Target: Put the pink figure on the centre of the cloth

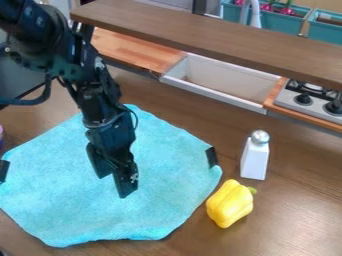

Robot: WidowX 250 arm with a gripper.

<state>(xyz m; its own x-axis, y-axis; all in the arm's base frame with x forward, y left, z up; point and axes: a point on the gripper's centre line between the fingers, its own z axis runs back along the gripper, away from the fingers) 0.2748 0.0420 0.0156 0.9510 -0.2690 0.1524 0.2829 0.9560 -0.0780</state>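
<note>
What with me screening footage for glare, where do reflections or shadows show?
Camera view: soft sheen on the table at lower right; highlights on the yellow pepper and silver-capped shaker; thin dark shadow along the lower right edge of the cloth.

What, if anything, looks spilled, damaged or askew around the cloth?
Nothing looks spilled or damaged. The cloth is a bit askew: its outline is wavy and uneven, with a dark strip at its right edge. The yellow pepper lies on its side nearby.
</note>
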